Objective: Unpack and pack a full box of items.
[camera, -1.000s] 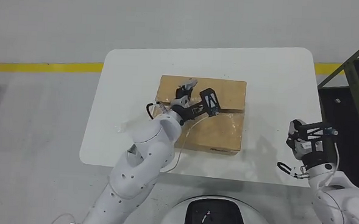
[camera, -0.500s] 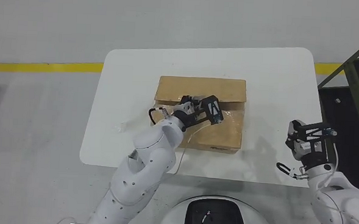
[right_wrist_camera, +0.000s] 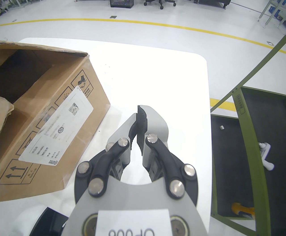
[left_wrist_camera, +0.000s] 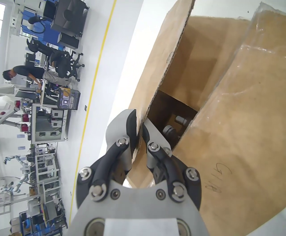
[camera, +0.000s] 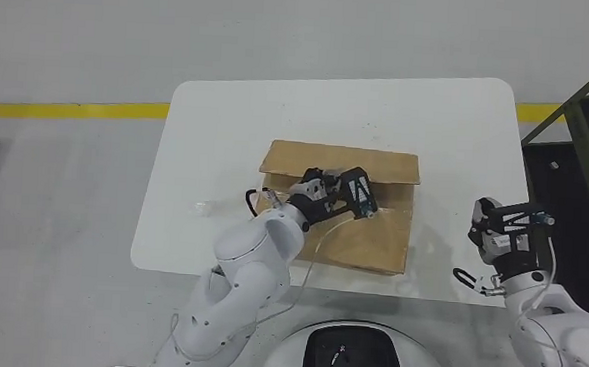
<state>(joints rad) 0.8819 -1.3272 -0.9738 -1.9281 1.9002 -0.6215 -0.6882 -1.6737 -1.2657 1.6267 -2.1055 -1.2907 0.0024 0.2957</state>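
On the white tabletop (camera: 227, 130) the box (camera: 371, 243) sits central, your left pincer (left_wrist_camera: 139, 129) clamped on one flap (left_wrist_camera: 154, 73) edge, right pincer (right_wrist_camera: 138, 126) closed and empty beside it; you are opening the box, so fold that flap fully outward next.

Box (camera: 371, 243) gap narrow (raised flap (left_wrist_camera: 160, 55) crowds it).

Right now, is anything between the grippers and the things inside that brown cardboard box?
Yes, the brown cardboard box's own flaps. The left gripper pinches one raised flap; the taped flap covers the rest, leaving a narrow gap.
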